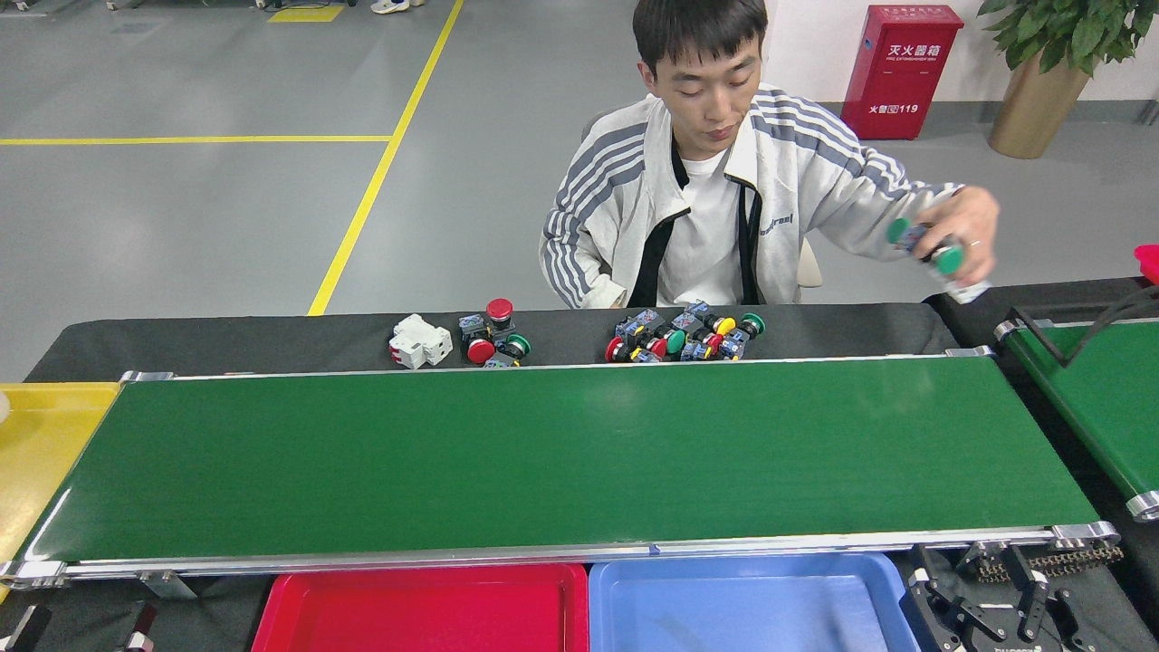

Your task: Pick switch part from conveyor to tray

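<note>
Switch parts with green caps (925, 246) sit in a person's hand (969, 226) at one o'clock, nearer the right end effector (982, 607), whose fingers' spacing I cannot tell.

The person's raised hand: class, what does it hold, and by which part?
The hand grips green-capped switch parts around their bodies, caps poking out, above the smaller belt. How many cannot be told.

One head view looks forward and down from the near side. The long dark-green conveyor belt (561, 457) runs left to right across mid-frame, close below.
</note>
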You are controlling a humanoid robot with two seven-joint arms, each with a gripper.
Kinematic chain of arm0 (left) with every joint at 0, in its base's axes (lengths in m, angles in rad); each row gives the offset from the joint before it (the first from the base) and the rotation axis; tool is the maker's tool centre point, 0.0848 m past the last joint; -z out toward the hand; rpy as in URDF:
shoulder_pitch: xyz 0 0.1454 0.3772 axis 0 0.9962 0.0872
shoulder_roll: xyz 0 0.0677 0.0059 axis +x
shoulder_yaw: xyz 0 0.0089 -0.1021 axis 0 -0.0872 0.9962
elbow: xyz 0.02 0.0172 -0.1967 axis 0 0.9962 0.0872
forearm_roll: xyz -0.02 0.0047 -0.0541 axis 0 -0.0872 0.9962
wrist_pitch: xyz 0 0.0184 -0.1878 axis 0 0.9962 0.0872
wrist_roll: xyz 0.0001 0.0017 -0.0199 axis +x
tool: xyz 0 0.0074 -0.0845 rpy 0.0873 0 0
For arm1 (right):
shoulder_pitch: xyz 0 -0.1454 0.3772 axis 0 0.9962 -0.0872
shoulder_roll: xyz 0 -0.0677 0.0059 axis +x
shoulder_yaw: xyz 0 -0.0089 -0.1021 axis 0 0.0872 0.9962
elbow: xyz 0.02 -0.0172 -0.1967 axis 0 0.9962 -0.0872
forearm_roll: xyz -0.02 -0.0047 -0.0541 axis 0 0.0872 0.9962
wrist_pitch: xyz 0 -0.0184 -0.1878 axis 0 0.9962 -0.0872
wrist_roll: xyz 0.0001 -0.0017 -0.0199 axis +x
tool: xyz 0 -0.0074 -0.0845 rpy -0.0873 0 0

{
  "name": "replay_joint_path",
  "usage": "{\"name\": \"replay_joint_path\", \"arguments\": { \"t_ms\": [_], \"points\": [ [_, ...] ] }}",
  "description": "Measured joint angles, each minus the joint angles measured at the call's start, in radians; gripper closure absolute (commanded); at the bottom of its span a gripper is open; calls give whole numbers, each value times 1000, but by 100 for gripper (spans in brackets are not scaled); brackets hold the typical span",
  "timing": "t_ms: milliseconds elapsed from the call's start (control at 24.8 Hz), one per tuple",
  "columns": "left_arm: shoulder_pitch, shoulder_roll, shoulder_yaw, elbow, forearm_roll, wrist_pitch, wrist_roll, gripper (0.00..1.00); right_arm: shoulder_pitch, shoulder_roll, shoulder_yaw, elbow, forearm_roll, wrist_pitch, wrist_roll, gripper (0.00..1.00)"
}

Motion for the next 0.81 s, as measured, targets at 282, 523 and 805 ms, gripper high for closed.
{"name": "replay_joint_path", "arguments": {
  "t_ms": [282,523,805],
  "points": [
    [-15,10,-75,1,-2,6,1,0,-1,0,0,0,0,-2,0,0],
    [-16,8,-72,2,-2,11,9,0,-1,0,1,-4,-1,-3,-3,0],
    [-23,8,-56,8,-2,12,9,0,0,0,6,-4,-1,-4,0,0]
  ]
}}
